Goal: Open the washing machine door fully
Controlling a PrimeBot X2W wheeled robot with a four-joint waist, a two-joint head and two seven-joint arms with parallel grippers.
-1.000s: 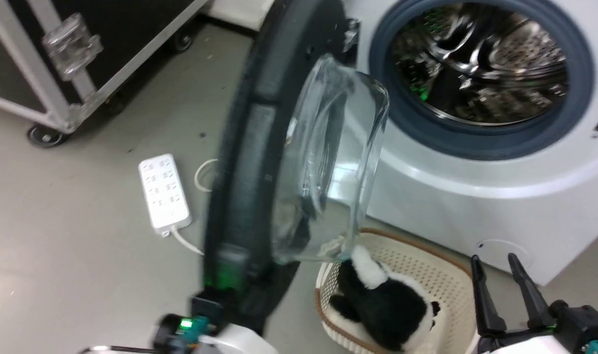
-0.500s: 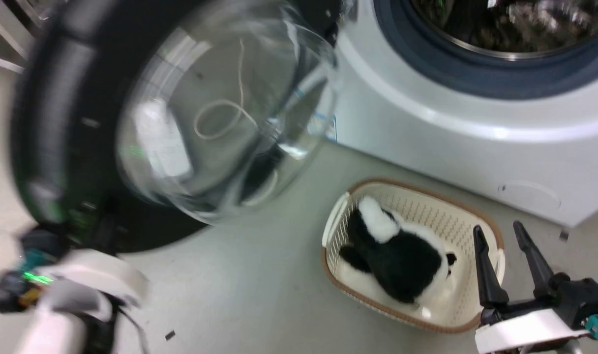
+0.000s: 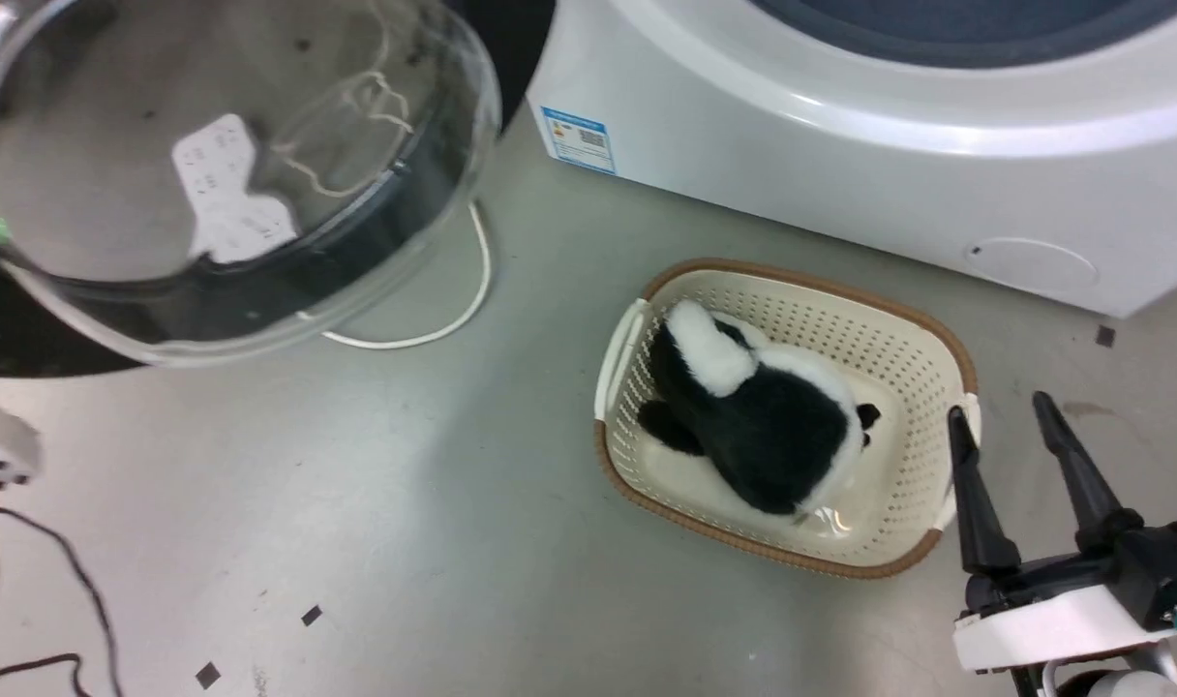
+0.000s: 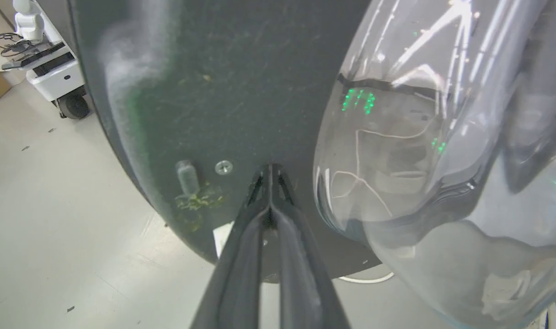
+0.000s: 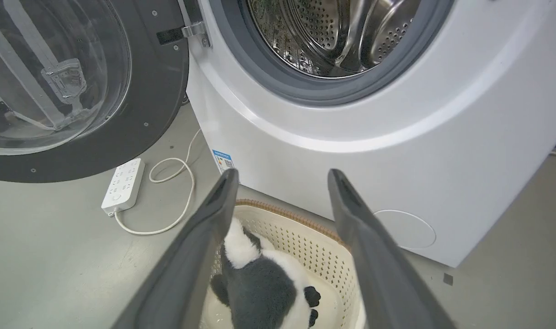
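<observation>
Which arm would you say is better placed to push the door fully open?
Left, probably: the left gripper, fingers shut, points at the inner face of the washing machine door; the right gripper hangs open by the basket.

- One washer [image 5: 282, 151], with one drum [image 5: 333, 32], one door [image 5: 163, 114], one round flap [image 3: 1032, 263] and one blue label [image 3: 579, 140].
- One basket [image 3: 898, 378].
- One plush toy [image 3: 753, 426].
- One power strip [image 5: 123, 185].
- Two grippers, with two fingers each: left gripper [image 4: 269, 176], right gripper [image 3: 998, 405].
</observation>
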